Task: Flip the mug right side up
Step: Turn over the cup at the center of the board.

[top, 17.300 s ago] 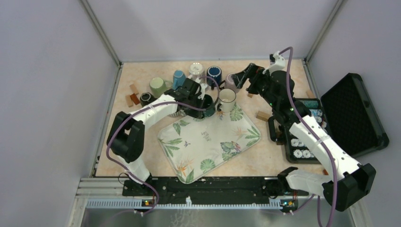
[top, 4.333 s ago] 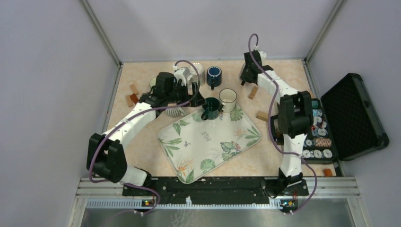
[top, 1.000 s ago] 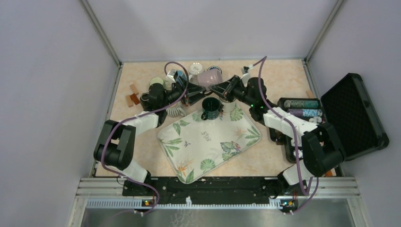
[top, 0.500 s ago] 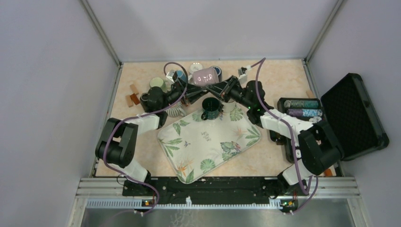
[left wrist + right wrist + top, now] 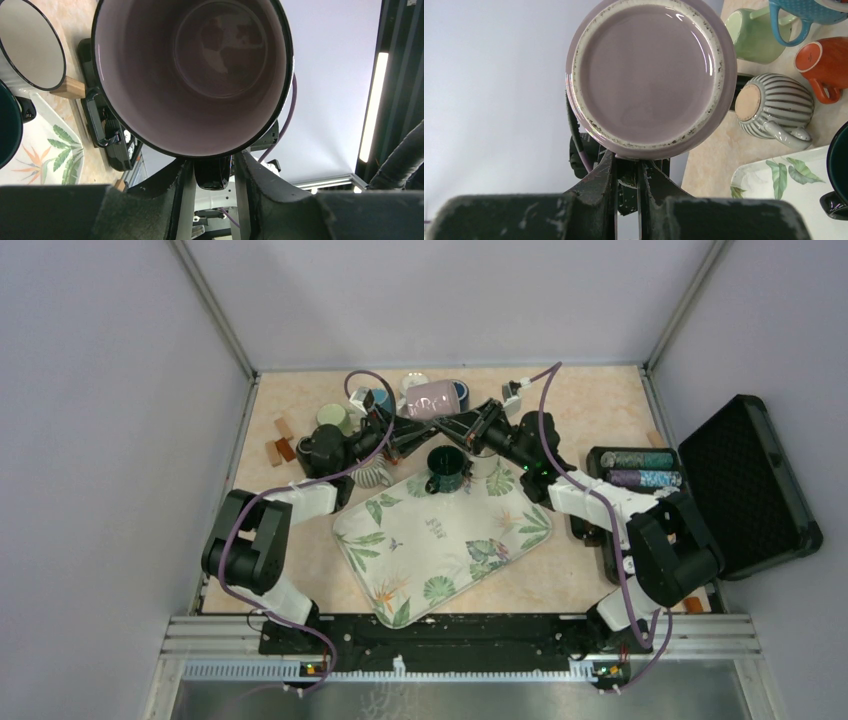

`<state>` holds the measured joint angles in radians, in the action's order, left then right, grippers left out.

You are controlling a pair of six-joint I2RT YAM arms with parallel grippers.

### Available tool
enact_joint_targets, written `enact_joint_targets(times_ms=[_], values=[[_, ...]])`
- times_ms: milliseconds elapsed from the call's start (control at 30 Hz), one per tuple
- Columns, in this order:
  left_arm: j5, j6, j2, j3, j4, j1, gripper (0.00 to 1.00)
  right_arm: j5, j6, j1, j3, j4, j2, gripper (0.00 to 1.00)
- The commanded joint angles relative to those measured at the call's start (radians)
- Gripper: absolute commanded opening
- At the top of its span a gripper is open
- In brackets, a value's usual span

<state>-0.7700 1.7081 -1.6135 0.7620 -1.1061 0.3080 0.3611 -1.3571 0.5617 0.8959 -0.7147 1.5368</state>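
Above the far end of the leaf-print tray (image 5: 440, 540): lilac ceramic mug with black rim (image 5: 437, 400), held in the air on its side between both arms.

Mouth faces the left wrist camera and the unglazed-ringed base faces the right wrist camera. Right gripper (image 5: 626, 167) is pinched to a slit at the lower edge of the base, holding the mug. Left gripper (image 5: 212, 172) is narrow, with its fingers just beside either flank of the glossy black handle (image 5: 212, 175). Whether they press it cannot be told. Below, on the tray, stands a dark green mug (image 5: 445, 468). On the table near it are a grey striped mug (image 5: 774, 107) standing upside down, an orange mug (image 5: 824, 62) and a pale green mug (image 5: 754, 35).
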Motion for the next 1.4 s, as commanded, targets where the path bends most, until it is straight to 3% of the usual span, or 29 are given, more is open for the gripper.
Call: enact_joint_targets(times_ms=[0,267,433,567,867,1100,1267,1367], values=[[-0.011,0.013,0.019,0.0,-0.115,0.005,0.36,0.018,0.008,0.03,0.004,-0.113,0.004,0.0],[-0.023,-0.002,0.023,0.003,-0.117,0.005,0.06,0.011,0.041,0.035,0.003,-0.066,-0.006,0.0],[-0.029,-0.069,0.047,0.014,-0.069,0.003,0.0,0.009,0.098,0.035,0.029,0.03,-0.019,0.02],[-0.022,-0.138,0.072,0.033,-0.008,0.0,0.0,0.001,0.127,0.035,0.04,0.075,-0.028,0.26],[0.01,-0.311,0.15,0.077,0.199,-0.021,0.0,-0.052,0.25,0.035,0.08,0.257,-0.082,0.56],[0.03,-0.506,0.217,0.13,0.459,-0.042,0.0,-0.127,0.354,0.035,0.095,0.427,-0.154,0.85],[0.05,-0.689,0.282,0.173,0.734,-0.057,0.0,-0.186,0.45,0.035,0.125,0.579,-0.208,0.98],[0.088,-0.833,0.335,0.205,0.938,-0.063,0.0,-0.228,0.519,0.035,0.157,0.679,-0.235,0.99]])
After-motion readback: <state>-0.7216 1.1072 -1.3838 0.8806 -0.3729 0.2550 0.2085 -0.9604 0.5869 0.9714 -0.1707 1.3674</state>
